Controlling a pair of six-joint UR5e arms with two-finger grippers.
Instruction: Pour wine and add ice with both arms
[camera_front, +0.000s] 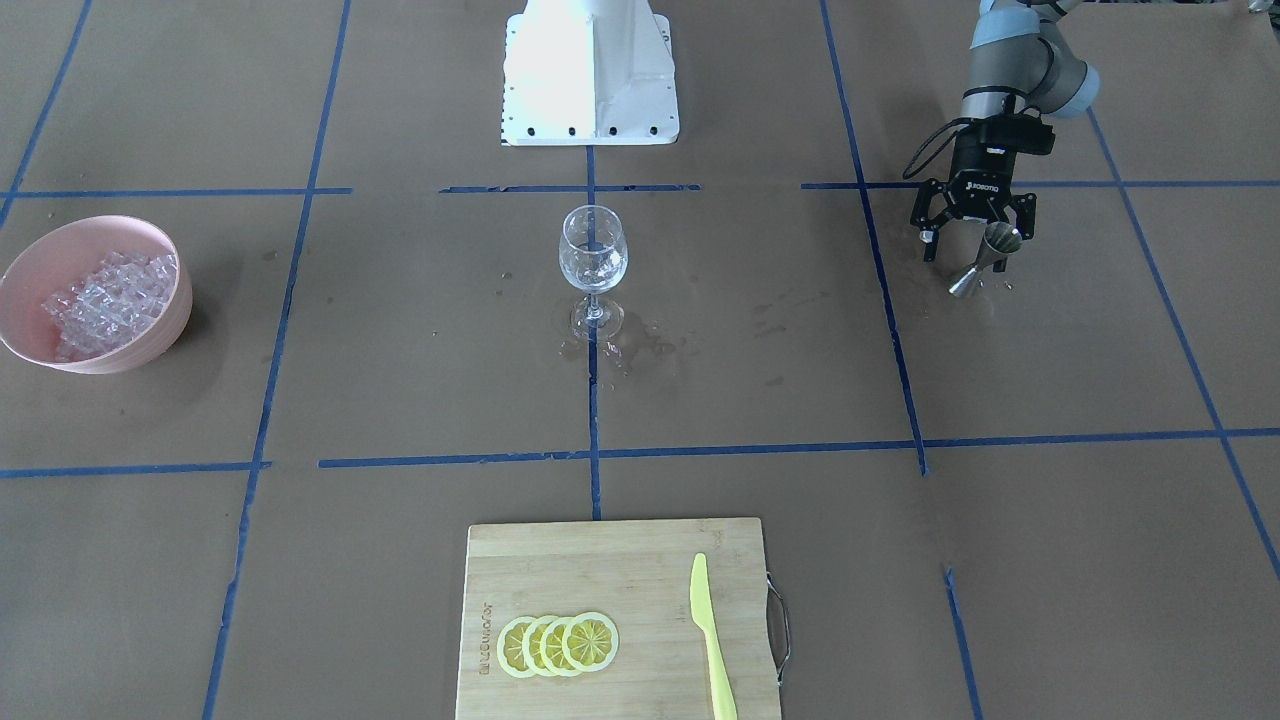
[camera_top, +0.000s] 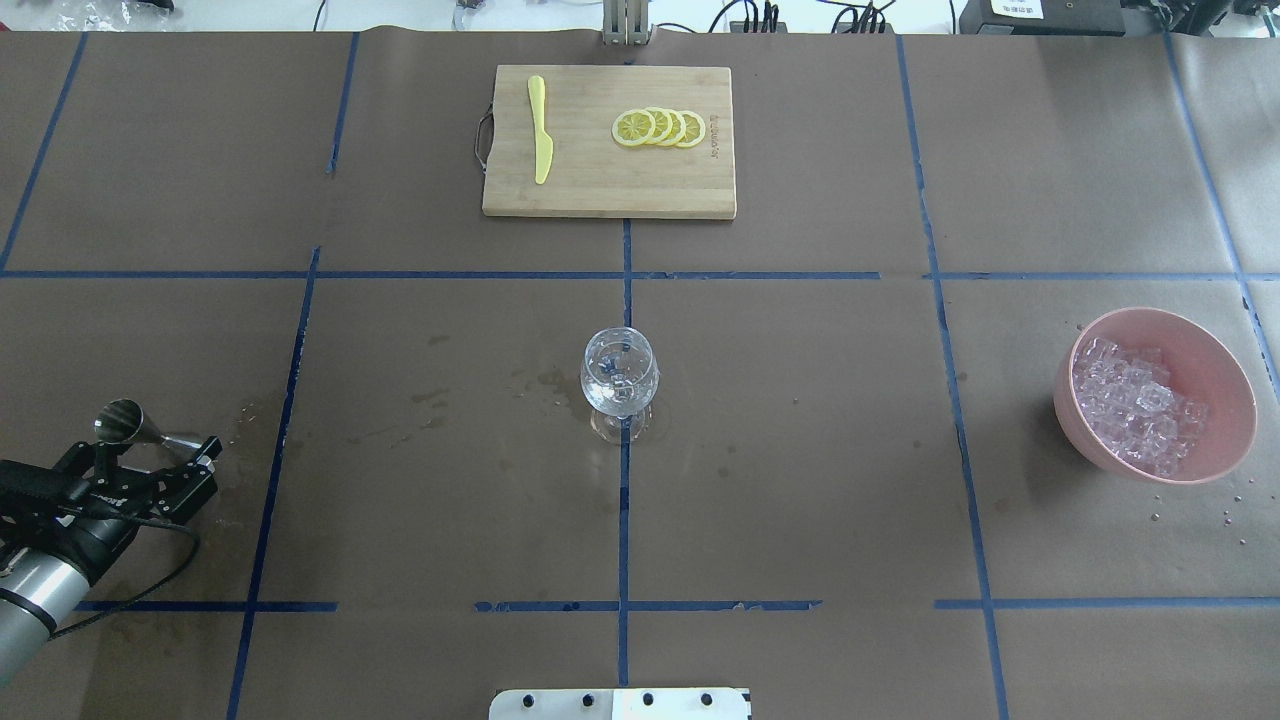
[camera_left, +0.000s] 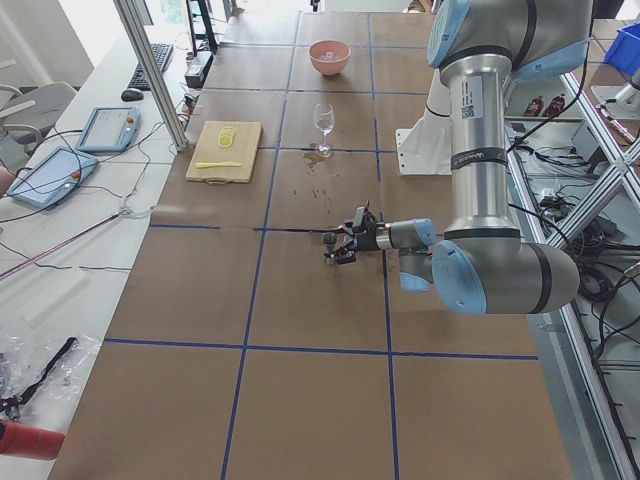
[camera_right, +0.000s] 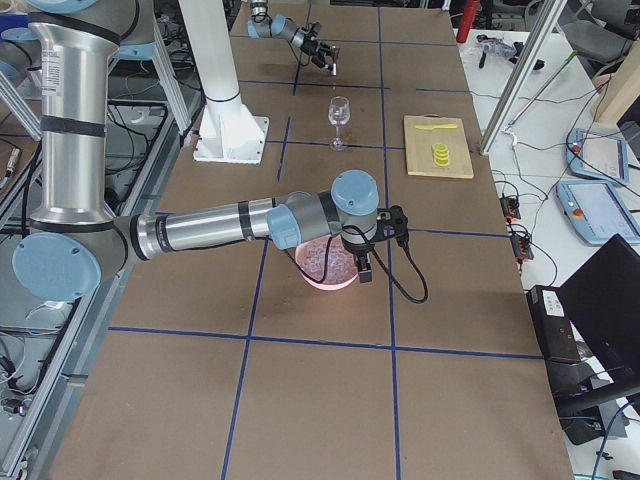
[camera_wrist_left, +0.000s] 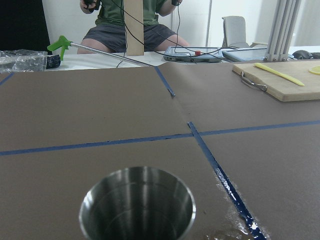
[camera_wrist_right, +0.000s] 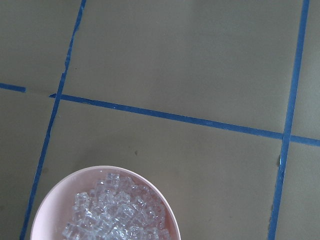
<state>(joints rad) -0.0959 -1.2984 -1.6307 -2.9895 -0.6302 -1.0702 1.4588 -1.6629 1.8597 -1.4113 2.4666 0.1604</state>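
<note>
A clear wine glass (camera_front: 593, 255) stands upright at the table's middle, with wet patches around its foot; it also shows in the overhead view (camera_top: 620, 375). My left gripper (camera_front: 975, 248) is open, its fingers spread around a steel jigger (camera_front: 988, 258) that stands on the table (camera_top: 125, 420). The jigger's empty mouth (camera_wrist_left: 137, 207) fills the bottom of the left wrist view. The ice (camera_front: 105, 300) is heaped in a pink bowl (camera_front: 90, 225). My right gripper (camera_right: 362, 270) shows only in the exterior right view, over the bowl; it is open. The right wrist view looks down on the ice (camera_wrist_right: 117, 215).
A wooden cutting board (camera_front: 600, 560) with several lemon slices (camera_front: 558, 643) and a yellow knife (camera_front: 710, 640) lies at the table's far side. The white pedestal base (camera_front: 590, 70) is at the robot's side. Blue tape lines cross the brown table.
</note>
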